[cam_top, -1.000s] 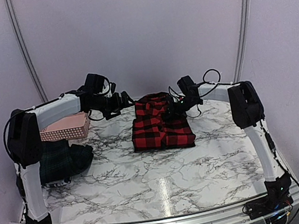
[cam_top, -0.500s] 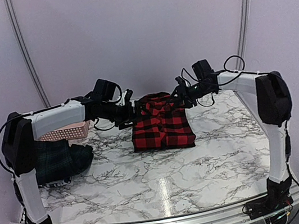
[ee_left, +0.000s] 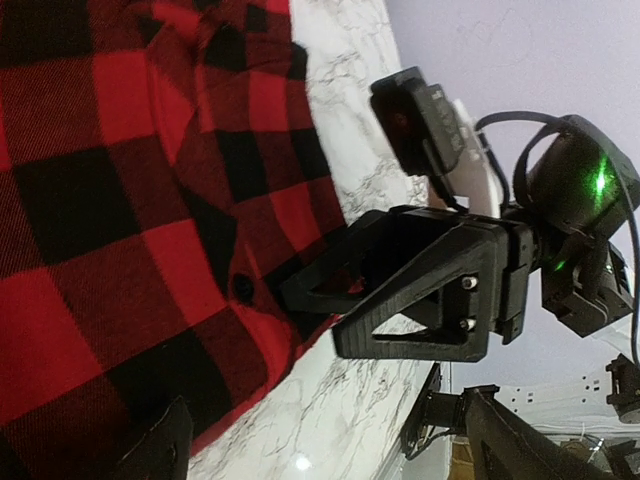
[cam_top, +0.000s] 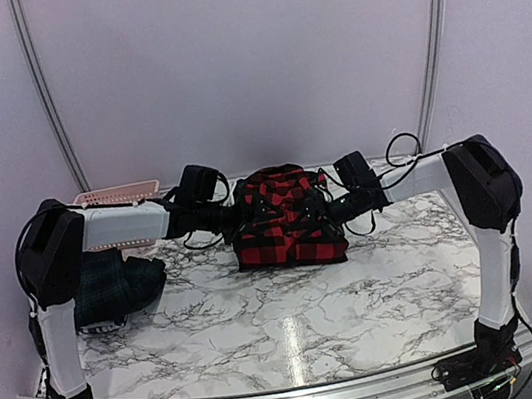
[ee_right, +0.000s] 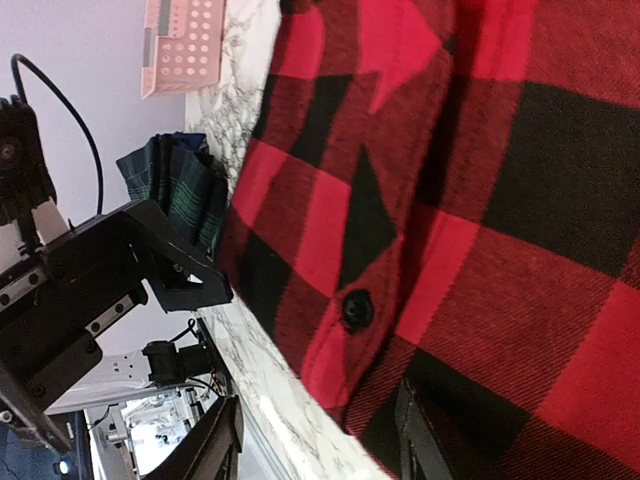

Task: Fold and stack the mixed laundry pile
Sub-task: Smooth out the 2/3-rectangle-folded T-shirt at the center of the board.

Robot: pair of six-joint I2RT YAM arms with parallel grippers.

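The red-and-black checked shirt (cam_top: 284, 219) lies folded at the back middle of the marble table. It fills much of the left wrist view (ee_left: 110, 200) and the right wrist view (ee_right: 480, 200). My left gripper (cam_top: 229, 215) is open at the shirt's left edge, held above the cloth. My right gripper (cam_top: 334, 207) is open at the shirt's right edge, also held above the cloth (ee_right: 315, 445). A dark green plaid garment (cam_top: 107, 283) lies bunched at the left. The navy and striped garments are out of view.
A pink lattice basket (cam_top: 116, 195) stands at the back left behind my left arm and also shows in the right wrist view (ee_right: 185, 40). The table's back edge and the wall run just behind the shirt.
Both grippers are now open at the shirt's sides. The left arm swung right and lower, partly covering the basket. The right arm rose, then dropped to the shirt's right edge.
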